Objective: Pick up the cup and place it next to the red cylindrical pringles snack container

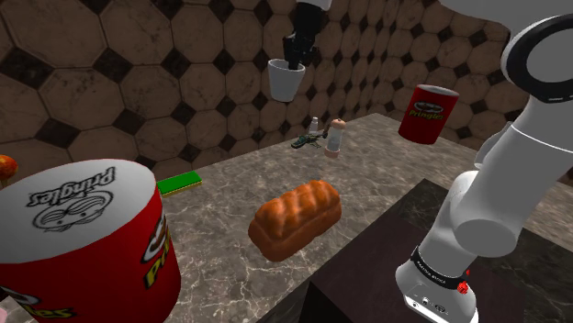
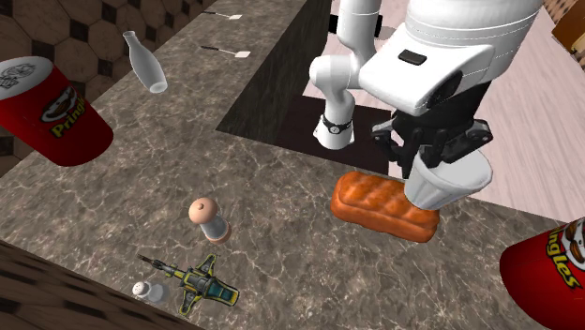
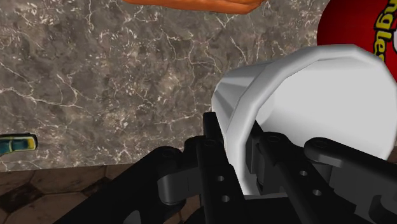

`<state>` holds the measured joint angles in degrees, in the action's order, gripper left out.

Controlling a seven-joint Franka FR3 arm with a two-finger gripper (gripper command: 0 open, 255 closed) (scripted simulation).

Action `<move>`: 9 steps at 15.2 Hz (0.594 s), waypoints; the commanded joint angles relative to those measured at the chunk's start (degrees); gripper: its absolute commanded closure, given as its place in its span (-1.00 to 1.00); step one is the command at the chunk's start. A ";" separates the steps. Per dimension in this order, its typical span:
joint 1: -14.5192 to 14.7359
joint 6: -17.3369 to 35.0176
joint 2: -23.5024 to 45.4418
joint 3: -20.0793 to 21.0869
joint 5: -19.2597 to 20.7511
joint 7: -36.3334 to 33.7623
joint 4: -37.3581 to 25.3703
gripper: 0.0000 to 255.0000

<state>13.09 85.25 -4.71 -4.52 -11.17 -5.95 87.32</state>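
A white cup [image 1: 286, 80] hangs in the air high over the marble counter [image 1: 386, 174], and my black gripper [image 1: 294, 61] is shut on its rim from above. From the second exterior view the cup [image 2: 448, 183] hovers above the bread's end, under the gripper [image 2: 433, 155]. In the wrist view one finger is inside the cup [image 3: 305, 108] and one outside, the gripper [image 3: 245, 137] clasping its wall. One red Pringles can [image 1: 424, 112] stands at the counter's far side toward the shoulder view's right. A second red Pringles can [image 1: 87, 243] stands close to the camera at the lower left.
A bread loaf [image 1: 296, 218] lies mid-counter. A brown-capped shaker [image 1: 336, 136] and a small toy craft [image 1: 305, 140] sit near the tiled wall. A green flat object [image 1: 179, 183] lies at the counter's edge. A pale bottle [image 2: 145, 61] is near the far can [image 2: 52, 108].
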 commanded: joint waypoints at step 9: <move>6.41 1.96 6.94 7.02 0.65 -13.31 -7.58 1.00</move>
<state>18.67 87.36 0.76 1.68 -10.69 -17.52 81.71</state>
